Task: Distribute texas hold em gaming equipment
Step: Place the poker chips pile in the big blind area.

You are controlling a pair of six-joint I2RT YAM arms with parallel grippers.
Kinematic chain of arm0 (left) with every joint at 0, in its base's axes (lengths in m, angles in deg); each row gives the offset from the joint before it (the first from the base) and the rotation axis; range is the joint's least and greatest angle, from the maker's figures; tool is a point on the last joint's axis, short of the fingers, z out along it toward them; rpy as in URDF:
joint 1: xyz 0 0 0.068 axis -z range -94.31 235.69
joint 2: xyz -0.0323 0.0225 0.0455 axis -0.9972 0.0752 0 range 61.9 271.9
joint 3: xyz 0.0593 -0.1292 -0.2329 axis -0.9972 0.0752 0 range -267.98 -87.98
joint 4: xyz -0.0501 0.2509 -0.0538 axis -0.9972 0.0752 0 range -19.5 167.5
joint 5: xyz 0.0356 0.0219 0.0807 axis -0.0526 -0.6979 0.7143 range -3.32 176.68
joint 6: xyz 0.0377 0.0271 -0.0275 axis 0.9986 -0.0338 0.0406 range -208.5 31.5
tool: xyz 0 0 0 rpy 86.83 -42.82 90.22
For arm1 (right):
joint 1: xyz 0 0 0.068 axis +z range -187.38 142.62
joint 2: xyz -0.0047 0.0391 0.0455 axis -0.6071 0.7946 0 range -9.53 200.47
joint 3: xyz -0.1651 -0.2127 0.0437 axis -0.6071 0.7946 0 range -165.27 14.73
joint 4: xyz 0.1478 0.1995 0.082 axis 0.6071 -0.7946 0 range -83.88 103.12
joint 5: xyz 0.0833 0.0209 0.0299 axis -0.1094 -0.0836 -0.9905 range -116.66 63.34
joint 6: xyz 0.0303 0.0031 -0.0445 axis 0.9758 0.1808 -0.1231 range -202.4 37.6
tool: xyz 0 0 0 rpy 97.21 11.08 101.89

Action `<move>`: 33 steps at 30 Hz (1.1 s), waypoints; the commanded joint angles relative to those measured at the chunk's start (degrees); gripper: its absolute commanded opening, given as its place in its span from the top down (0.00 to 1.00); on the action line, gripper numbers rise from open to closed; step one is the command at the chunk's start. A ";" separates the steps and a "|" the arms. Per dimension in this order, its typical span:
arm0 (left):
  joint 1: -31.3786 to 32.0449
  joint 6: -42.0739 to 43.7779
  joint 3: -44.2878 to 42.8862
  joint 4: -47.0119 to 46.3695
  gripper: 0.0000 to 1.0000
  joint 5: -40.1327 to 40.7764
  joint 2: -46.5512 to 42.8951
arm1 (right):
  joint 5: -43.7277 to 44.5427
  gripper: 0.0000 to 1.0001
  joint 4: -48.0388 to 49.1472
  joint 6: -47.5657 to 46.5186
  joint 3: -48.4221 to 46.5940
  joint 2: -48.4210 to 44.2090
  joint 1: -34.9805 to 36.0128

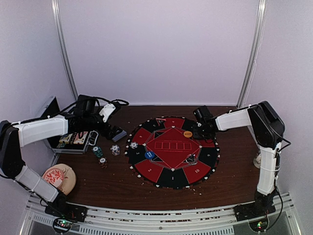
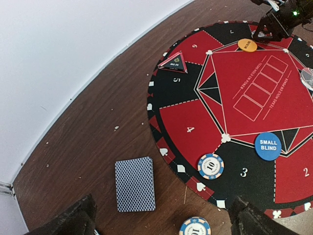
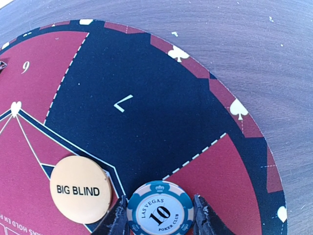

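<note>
In the right wrist view a teal-and-white "10" poker chip [image 3: 160, 209] sits between my right gripper's [image 3: 160, 221] fingers [image 3: 116, 221], which press on both its sides, just over the mat where a black and a red sector meet. The orange BIG BLIND disc [image 3: 80, 189] lies beside it. My left gripper [image 2: 164, 226] hangs open above the table, over a grey-blue-backed card deck [image 2: 134, 184]. Another "10" chip [image 2: 211, 166] lies on the mat by seat 3, and one more chip [image 2: 194, 227] lies on the wood. The blue SMALL BLIND disc [image 2: 268, 146] rests on the mat.
The round red-and-black mat [image 1: 172, 177] fills the table's middle. A metal case [image 1: 73, 139] stands at the left with small chip stacks [image 1: 98, 152] in front of it. A tan dish [image 1: 58, 177] sits near the front left. A triangular marker [image 2: 173, 62] lies at seat 5.
</note>
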 commanded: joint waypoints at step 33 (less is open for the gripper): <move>-0.25 -0.34 0.56 -2.49 0.02 -0.42 -0.83 | 2.15 0.19 -1.87 -0.86 -0.89 -5.31 1.90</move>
